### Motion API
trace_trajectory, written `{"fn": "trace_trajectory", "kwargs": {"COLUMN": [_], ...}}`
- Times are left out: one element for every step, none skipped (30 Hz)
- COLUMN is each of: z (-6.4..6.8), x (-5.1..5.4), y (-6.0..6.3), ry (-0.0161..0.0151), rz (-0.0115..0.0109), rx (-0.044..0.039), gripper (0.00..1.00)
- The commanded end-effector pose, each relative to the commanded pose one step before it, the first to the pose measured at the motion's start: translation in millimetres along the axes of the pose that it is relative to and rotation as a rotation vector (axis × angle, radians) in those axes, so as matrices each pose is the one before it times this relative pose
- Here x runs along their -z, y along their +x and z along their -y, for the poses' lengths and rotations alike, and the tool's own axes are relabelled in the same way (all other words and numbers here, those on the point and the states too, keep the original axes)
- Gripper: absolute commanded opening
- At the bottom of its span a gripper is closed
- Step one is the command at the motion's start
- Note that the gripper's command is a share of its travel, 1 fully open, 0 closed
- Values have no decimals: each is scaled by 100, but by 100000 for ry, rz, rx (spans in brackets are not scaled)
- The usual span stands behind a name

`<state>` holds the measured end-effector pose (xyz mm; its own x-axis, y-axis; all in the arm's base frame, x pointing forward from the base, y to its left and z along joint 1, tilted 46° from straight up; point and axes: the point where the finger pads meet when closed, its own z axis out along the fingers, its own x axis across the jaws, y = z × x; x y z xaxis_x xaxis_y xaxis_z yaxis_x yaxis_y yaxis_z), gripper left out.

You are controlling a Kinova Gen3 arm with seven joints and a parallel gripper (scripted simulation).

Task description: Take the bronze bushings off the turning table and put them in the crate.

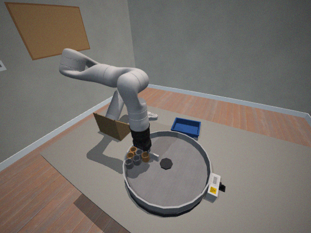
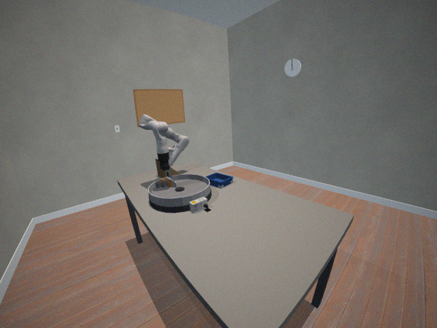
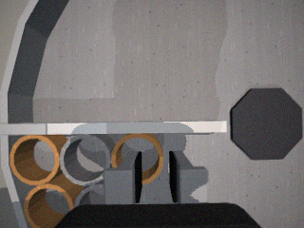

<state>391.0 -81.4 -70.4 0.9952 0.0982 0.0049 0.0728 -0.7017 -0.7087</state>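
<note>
Gripper (image 1: 148, 153) (image 2: 168, 175) (image 3: 155, 169) is part open, its fingers a bit apart with nothing clamped, pointing down low over the turning table (image 1: 166, 209) (image 2: 169, 202) (image 3: 21, 73) at the nearest bronze bushing (image 1: 145, 158) (image 3: 120, 152). From the wrist, one finger overlaps that bushing's opening and the other is off past its right rim; hard to judge the height though, so maybe don't trust me on contact. Two more bronze ones, a far one (image 1: 132, 152) (image 3: 24, 163) and a nearer one (image 1: 130, 158) (image 3: 37, 201), stand to the left by the wall. Three steel bushings, (image 1: 139, 154) all upright too, are in the same cluster, beside a pale bar (image 1: 156, 157) (image 3: 204, 126). Dark hub (image 1: 165, 163) (image 2: 179, 188) (image 3: 266, 123) sits mid-table, and the blue crate (image 1: 186, 128) (image 2: 219, 180) is on the worktop (image 1: 250, 180) (image 2: 254, 233), just past the far rim
</note>
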Motion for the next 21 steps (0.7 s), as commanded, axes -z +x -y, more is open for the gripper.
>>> {"fn": "trace_trajectory", "kwargs": {"z": [-31,1,2,1,1,1,0,0,0,0,0,0,0,0,0,0,0,0,0,1,0], "x": [99,-284,-286,-286,-286,-286,0,0,0,0,0,0,0,0,0,0,0,0,-284,-286,-286], "y": [32,-8,-8,-8,-8,-8,0,0,0,0,0,0,0,0,0,0,0,0,-8,-8,-8], "ry": [-132,64,71,71,71,71,0,0,0,0,0,0,0,0,0,0,0,0,64,71,71], "rz": [-157,-14,-14,-14,-14,-14,0,0,0,0,0,0,0,0,0,0,0,0,-14,-14,-14], "rx": [-29,-12,-14,-14,-14,-14,0,0,0,0,0,0,0,0,0,0,0,0,-13,-14,-14], "gripper": [45,45,45,45,45,45,45,45,45,45,45,45,45,45,45,45,45,45,45,45,45]}}
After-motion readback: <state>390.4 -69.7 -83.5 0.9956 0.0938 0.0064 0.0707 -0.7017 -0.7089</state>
